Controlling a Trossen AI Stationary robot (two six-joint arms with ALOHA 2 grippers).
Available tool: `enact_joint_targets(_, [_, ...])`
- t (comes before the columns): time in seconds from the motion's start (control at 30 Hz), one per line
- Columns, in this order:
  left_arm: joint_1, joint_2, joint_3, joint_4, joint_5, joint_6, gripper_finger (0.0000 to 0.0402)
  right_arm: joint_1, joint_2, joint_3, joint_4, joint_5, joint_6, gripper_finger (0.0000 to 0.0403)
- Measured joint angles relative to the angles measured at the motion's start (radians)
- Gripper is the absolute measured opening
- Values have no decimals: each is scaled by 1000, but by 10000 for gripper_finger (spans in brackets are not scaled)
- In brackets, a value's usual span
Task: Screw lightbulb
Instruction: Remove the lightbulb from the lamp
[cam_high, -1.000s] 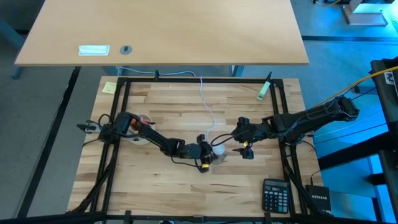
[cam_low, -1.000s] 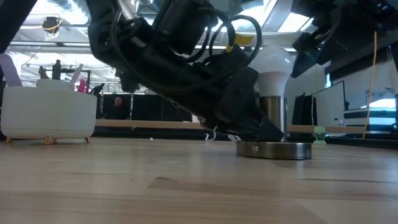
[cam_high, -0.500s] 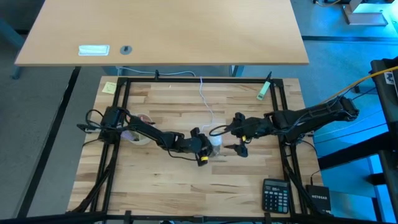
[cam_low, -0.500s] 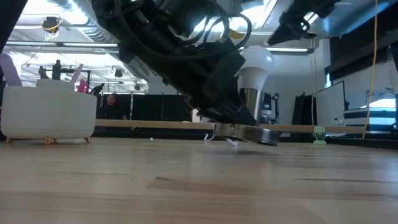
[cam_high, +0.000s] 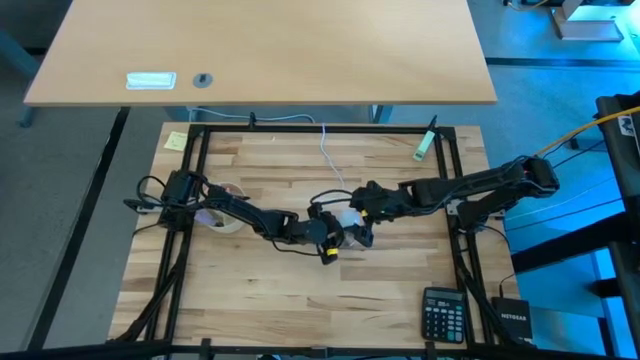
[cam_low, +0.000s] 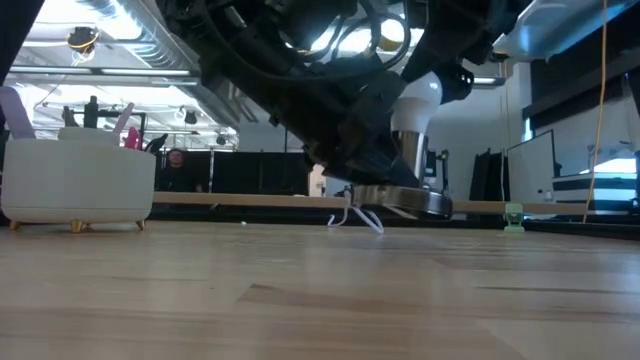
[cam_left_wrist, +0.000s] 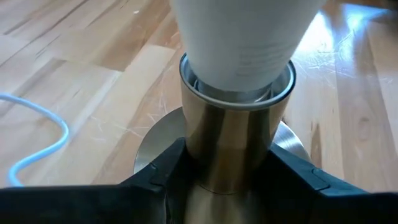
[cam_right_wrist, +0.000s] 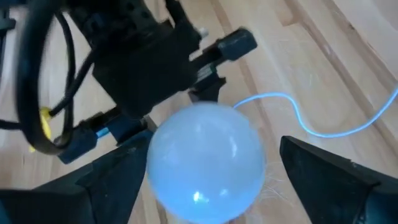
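Note:
The white frosted lightbulb (cam_right_wrist: 199, 149) stands base-down in the metal sleeve (cam_left_wrist: 233, 137) of the silvery socket, near the table's middle (cam_high: 347, 221). The socket's round disc (cam_low: 405, 200) is tilted, and its thin white cord (cam_high: 335, 165) runs toward the far edge. My left gripper (cam_high: 333, 237) is shut on the socket from the table's left. My right gripper (cam_right_wrist: 211, 165) reaches in from the right over the bulb (cam_low: 420, 95); it is open, with one finger on each side of the bulb's dome. My left gripper pinches the socket's metal sleeve (cam_left_wrist: 205, 155) between its two fingers (cam_left_wrist: 165, 174), low down just above the disc. The fingers come in slanting down from the table's left. The socket is tipped, with the bulb standing up out of it. My right gripper's fingers (cam_right_wrist: 118, 180) flank the bulb's dome from above; I cannot tell whether they touch it.
A black calculator (cam_high: 443, 313) lies at the near right. A round white container with coloured things in it lies behind my left arm. A green object (cam_high: 425, 142) and a yellow note (cam_high: 176, 140) lie at the far corners.
My right gripper has moved toward the table's left, from beside the bulb to over its dome. My left gripper has carried the socket and bulb a little toward the far left, and the socket's disc has tipped from flat to tilted.

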Motion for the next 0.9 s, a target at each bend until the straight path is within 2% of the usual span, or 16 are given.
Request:
enact_joint_targets(0.23, [-1, 0, 0, -2, 0, -3, 155, 0, 5, 1, 13, 7, 7, 301])
enact_joint_targets(0.47, [-1, 0, -1, -11, 4, -2, 155, 0, 23, 2, 16, -31, -38, 240])
enact_joint_targets(0.63, [-3, 0, -1, -10, 26, 34, 155, -1, 10, 2, 16, -140, -236, 222])
enact_joint_targets(0.8, [-8, 0, 1, -5, 176, 132, 155, 2, 10, 0, 19, -285, -549, 219])
enact_joint_targets(0.9, [-21, 0, 2, -3, 198, 169, 155, 1, 10, -1, 29, -353, -714, 219])
